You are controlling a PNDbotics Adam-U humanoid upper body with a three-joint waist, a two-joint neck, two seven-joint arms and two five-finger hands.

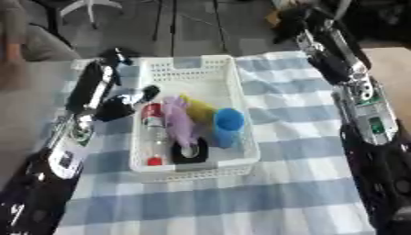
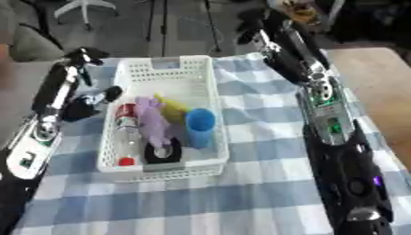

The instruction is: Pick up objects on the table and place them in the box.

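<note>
Left eye view: left hand state unclear (beside basket); checked cloth beneath.

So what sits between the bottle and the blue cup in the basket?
In the left eye view, a purple soft thing lies between the bottle and the blue cup, with a yellow thing behind.

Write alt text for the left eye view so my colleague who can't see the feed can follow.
A white basket on a blue checked tablecloth holds a blue cup, a clear bottle with a red label, a purple item, a yellow item and a black roll. The left hand rests at its left wall; the right arm lies alongside.
</note>
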